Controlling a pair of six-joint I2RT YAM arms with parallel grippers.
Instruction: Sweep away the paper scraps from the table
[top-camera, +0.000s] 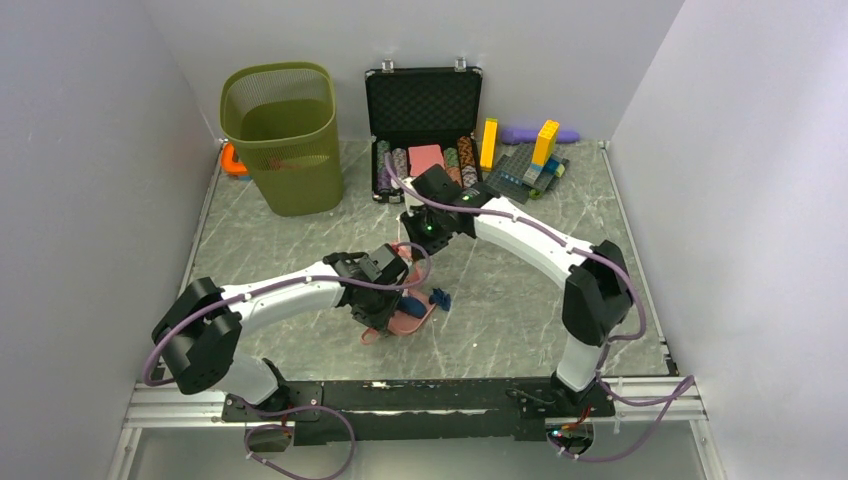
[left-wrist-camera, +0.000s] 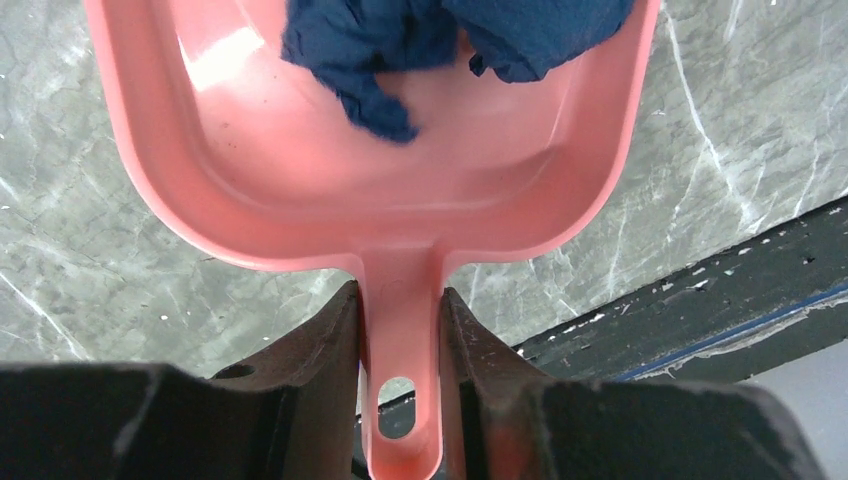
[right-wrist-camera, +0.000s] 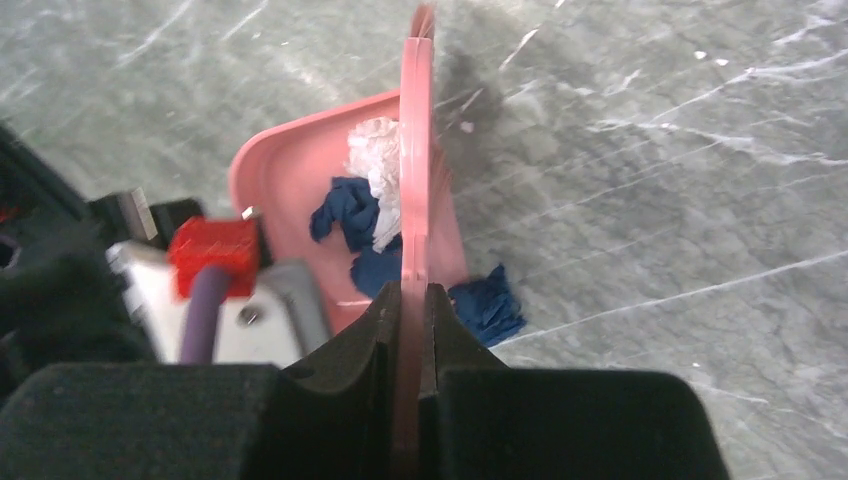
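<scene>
My left gripper (left-wrist-camera: 400, 300) is shut on the handle of a pink dustpan (left-wrist-camera: 300, 150), held low over the table (left-wrist-camera: 80, 250). Dark blue paper scraps (left-wrist-camera: 370, 60) lie in the pan. In the right wrist view the pan (right-wrist-camera: 280, 170) holds a white scrap (right-wrist-camera: 372, 150) and dark blue scraps (right-wrist-camera: 345, 215). One dark blue scrap (right-wrist-camera: 490, 305) lies on the table (right-wrist-camera: 650, 150) just beside the pan; it also shows in the top view (top-camera: 440, 298). My right gripper (right-wrist-camera: 410, 295) is shut on a thin pink brush (right-wrist-camera: 417, 150), seen edge-on over the pan.
A green slatted bin (top-camera: 283, 135) stands at the back left with an orange item (top-camera: 233, 160) behind it. An open black case of poker chips (top-camera: 424, 130) and toy bricks (top-camera: 530, 160) stand at the back. A black rail (top-camera: 400, 390) runs along the near edge.
</scene>
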